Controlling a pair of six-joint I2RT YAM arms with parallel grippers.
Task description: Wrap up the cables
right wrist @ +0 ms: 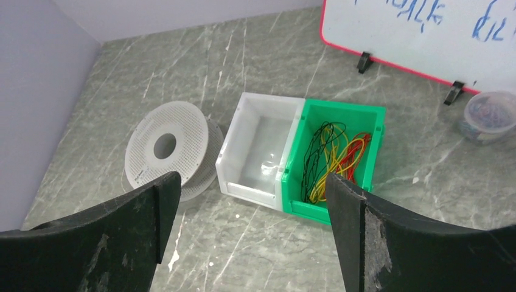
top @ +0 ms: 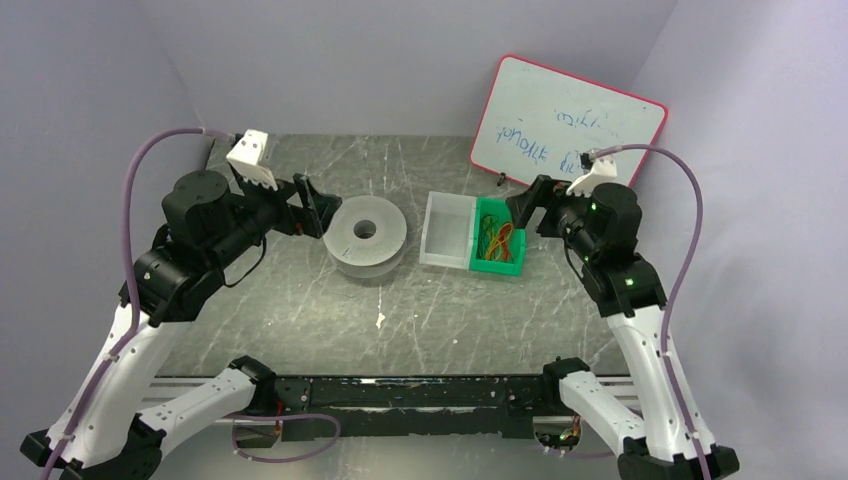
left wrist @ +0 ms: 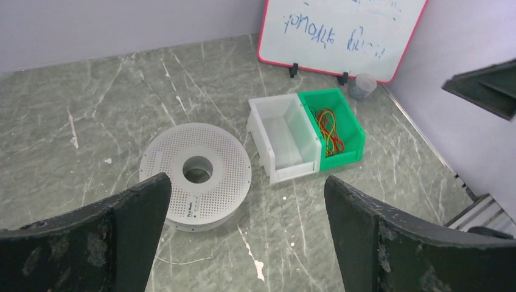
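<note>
- Right wrist view: we see the cables (right wrist: pixel 331 155) tangled inside the green bin (right wrist: pixel 344 106); the left gripper (left wrist: pixel 246 182) and right gripper (right wrist: pixel 251 182) both stand apart, empty.
- We risk lifting several snagged wires together, or limp strands slipping free.

Cables (right wrist: pixel 331 155): we find them inside the right-hand bin (right wrist: pixel 344 112).
Left-hand bin (right wrist: pixel 268 102): touches the right-hand one, side by side.
Reel (right wrist: pixel 146 131): lies flat left of both bins, near but apart.
Whiteboard (right wrist: pixel 414 30): we see it standing behind the bins, toward the right.
Small tub (right wrist: pixel 490 115): just before the whiteboard's right end.
</note>
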